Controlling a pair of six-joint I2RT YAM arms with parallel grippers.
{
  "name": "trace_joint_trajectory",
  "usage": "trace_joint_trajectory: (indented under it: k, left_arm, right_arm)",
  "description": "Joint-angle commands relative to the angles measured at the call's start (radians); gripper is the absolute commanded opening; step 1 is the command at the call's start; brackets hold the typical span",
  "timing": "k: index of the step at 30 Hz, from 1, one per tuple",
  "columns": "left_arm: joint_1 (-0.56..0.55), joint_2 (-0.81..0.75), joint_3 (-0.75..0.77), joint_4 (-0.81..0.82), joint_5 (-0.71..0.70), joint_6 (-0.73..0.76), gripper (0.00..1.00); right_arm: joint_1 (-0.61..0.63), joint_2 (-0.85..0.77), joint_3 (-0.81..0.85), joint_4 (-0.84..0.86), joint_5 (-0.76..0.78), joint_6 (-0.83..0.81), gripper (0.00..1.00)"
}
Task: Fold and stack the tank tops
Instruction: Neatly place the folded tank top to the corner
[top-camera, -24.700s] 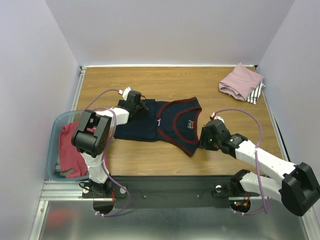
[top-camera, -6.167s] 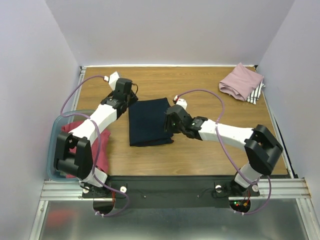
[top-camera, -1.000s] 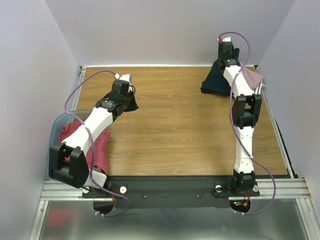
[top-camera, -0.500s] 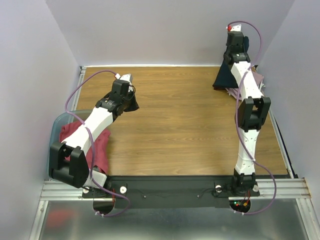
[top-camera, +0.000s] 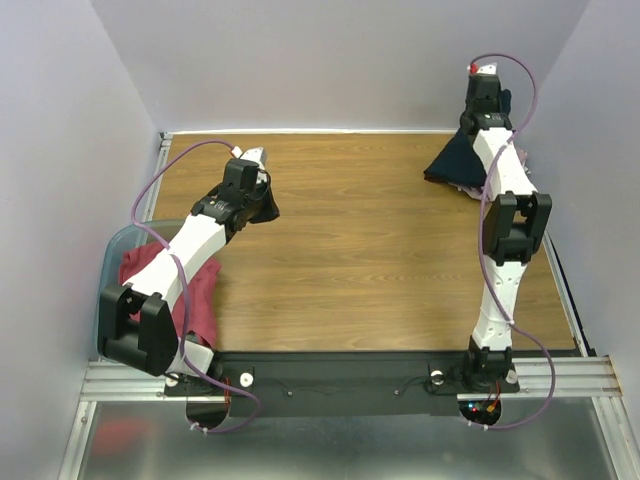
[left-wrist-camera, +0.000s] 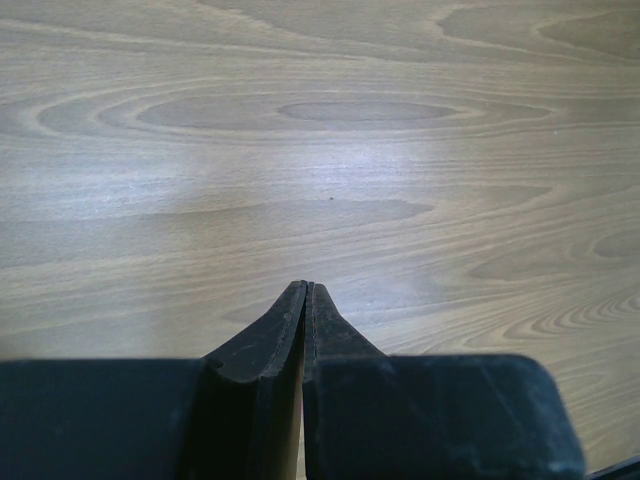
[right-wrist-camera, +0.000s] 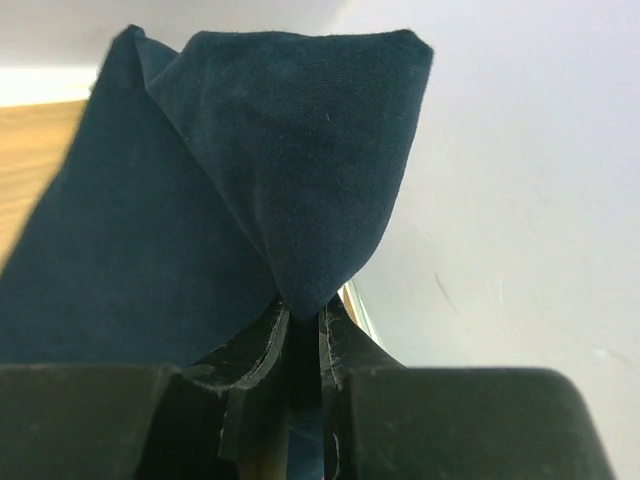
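Observation:
My right gripper (top-camera: 488, 112) is shut on the folded navy tank top (top-camera: 452, 160) and holds it up at the far right corner, its lower edge hanging down to the table. In the right wrist view the navy cloth (right-wrist-camera: 250, 170) is pinched between the fingers of my right gripper (right-wrist-camera: 303, 312). The dusty pink top (top-camera: 522, 160) lies under it, mostly hidden by the arm and the navy cloth. Red tops (top-camera: 150, 275) hang out of the teal tub. My left gripper (top-camera: 262, 207) is shut and empty above bare wood, as the left wrist view (left-wrist-camera: 306, 292) shows.
The translucent teal tub (top-camera: 108, 275) stands at the table's left edge beside the left arm. The back wall and right wall close in round the right gripper. A metal rail (top-camera: 350, 372) runs along the near edge.
My right arm has carried the navy top farther right and back, over the pink pile at the corner. The left arm has risen and shifted a little.

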Motion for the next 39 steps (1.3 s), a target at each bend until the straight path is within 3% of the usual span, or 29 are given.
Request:
trace_joint_trajectory:
  k: [1, 4, 5, 7, 8, 11, 17, 22, 28, 31, 34, 39]
  left_arm:
    - [0.007, 0.003, 0.013, 0.029, 0.025, 0.014, 0.15]
    - [0.007, 0.009, 0.013, 0.029, 0.035, 0.014, 0.15]
    - [0.007, 0.013, 0.013, 0.029, 0.036, 0.014, 0.15]
    - [0.007, 0.016, 0.011, 0.029, 0.039, 0.015, 0.15]
    - [0.007, 0.016, 0.013, 0.032, 0.042, 0.015, 0.15]
    - [0.008, 0.02, 0.011, 0.035, 0.047, 0.012, 0.16]
    - [0.007, -0.001, 0.004, 0.043, 0.05, 0.004, 0.27]
    - [0.007, -0.026, 0.008, 0.051, 0.055, -0.003, 0.31]
    - [0.007, -0.096, -0.011, 0.052, 0.052, -0.029, 0.32]
    - [0.005, -0.16, -0.082, 0.083, 0.061, -0.058, 0.34]
    - [-0.005, -0.208, -0.162, 0.124, 0.059, -0.087, 0.34]
    - [-0.054, -0.26, -0.309, 0.216, -0.011, -0.159, 0.34]
  right_arm:
    - [-0.053, -0.095, -0.029, 0.068, -0.004, 0.044, 0.0]
    - [-0.074, -0.088, -0.046, 0.069, 0.002, 0.06, 0.04]
    - [-0.082, -0.086, -0.049, 0.069, 0.005, 0.065, 0.14]
    - [-0.086, -0.081, -0.056, 0.069, 0.016, 0.073, 0.4]
    - [-0.09, -0.083, -0.056, 0.069, 0.034, 0.083, 0.68]
    - [-0.09, -0.094, -0.048, 0.068, 0.063, 0.111, 1.0]
    - [-0.082, -0.163, -0.039, -0.047, -0.047, 0.28, 1.0]
    - [-0.015, -0.262, -0.158, -0.072, -0.168, 0.457, 1.0]
    - [0.229, -0.41, -0.351, -0.034, -0.256, 0.582, 1.0]
    - [0.407, -0.506, -0.554, 0.055, -0.225, 0.652, 1.0]
    - [0.559, -0.616, -0.816, 0.183, -0.302, 0.732, 1.0]
    - [0.633, -0.779, -1.21, 0.392, -0.405, 0.812, 1.0]
